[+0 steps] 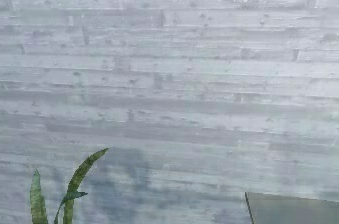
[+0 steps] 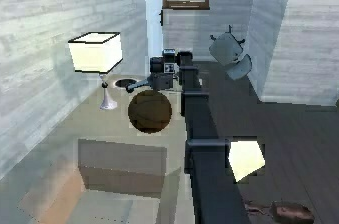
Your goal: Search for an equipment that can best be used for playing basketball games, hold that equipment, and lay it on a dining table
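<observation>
In the forward view a grey-white plank wall point(image 1: 167, 90) spans the frame, with the green leaves of a plant point(image 1: 72, 190) at lower left and the corner of a flat grey-green top point(image 1: 302, 208) at lower right; what piece of furniture that corner belongs to cannot be told. In the arm side view the dark arm point(image 2: 202, 130) rises from the bottom edge to the tool point(image 2: 147, 80) just above centre. A brown basketball point(image 2: 149, 111) sits right below the tool, at centre frame. The search therefore looks finished. A pale counter point(image 2: 92, 125) lies behind the ball, so I cannot tell whether the tool is gripping it or whether it rests there. That counter carries a lamp point(image 2: 95, 52) with a white shade at upper left, so it reads more as a side piece than a dining table. If so, securing the ball, carrying it and laying it down remain to be done. An open cardboard box is at lower left, a grey object point(image 2: 232, 52) at upper right, and dark plank floor point(image 2: 307, 140) runs down the right.
</observation>
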Controlling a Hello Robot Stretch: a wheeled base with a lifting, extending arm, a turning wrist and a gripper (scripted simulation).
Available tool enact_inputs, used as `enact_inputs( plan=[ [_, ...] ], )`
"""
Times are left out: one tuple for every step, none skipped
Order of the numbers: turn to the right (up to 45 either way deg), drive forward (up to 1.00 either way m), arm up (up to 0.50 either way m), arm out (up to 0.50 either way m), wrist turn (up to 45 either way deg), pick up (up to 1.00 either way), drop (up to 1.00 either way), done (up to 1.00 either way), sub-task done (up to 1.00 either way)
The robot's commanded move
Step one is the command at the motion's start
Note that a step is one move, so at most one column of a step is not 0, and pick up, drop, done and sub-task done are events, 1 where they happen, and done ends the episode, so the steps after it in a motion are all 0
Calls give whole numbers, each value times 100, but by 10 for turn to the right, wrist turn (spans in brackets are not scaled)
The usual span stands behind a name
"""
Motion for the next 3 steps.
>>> enact_inputs(
  plan=[
    [0, 0, 4, 0, 0, 0, 0, 0, 0],
    [0, 0, 0, -8, 0, 0, 0, 0, 0],
    [0, 0, 0, 0, 0, 0, 0, 100, 0]
  ],
)
